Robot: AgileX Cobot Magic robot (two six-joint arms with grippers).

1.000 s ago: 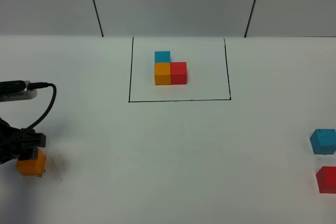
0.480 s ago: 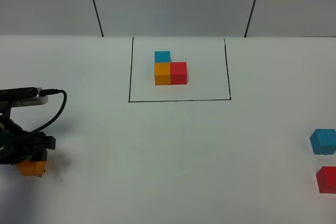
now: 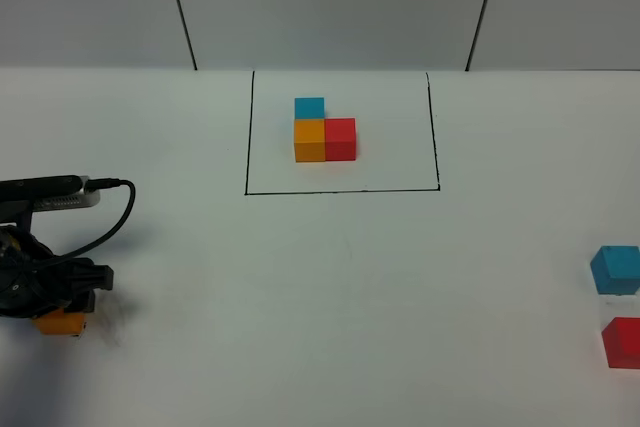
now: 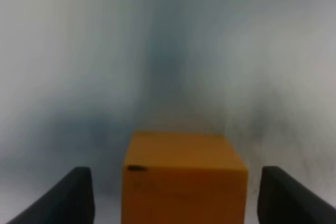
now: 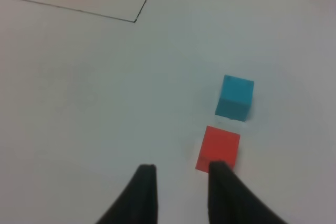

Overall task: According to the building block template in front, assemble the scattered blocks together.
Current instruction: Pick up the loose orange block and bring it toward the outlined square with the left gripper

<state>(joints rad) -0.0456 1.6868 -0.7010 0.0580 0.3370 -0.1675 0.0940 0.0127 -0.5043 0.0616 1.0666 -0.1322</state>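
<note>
At the far left of the table [image 3: 350, 277] my left gripper [image 3: 62, 299] hangs right over the orange block [image 3: 62, 324], which sits on the table near the front edge. Only the block's lower part shows below the black fingers in the high view. In the left wrist view the left gripper [image 4: 177, 203] stands wide, with the block [image 4: 184, 174] between its fingers [image 4: 73, 198]. There is a clear gap on each side, so neither finger touches it. A black cable [image 3: 118, 215] loops out from the arm just behind.

In the middle, further back, the outlined square [image 3: 340, 190] holds the template [image 3: 323, 132]. It is a blue cube [image 3: 309, 107] at the back, an orange cube [image 3: 309, 139] touching its front, and a red cube [image 3: 340, 138] touching the orange one's right side.

At the far right lie the loose blue block [image 3: 616, 269] and, just in front of it and apart, the loose red block [image 3: 622, 341]. The right gripper [image 5: 181, 182] appears only in its own wrist view, with its jaws narrowly parted and nothing between them. One fingertip [image 5: 219, 171] overlaps the red block's [image 5: 219, 148] near edge, but they do not touch. The blue block [image 5: 235, 97] sits just beyond.
</note>
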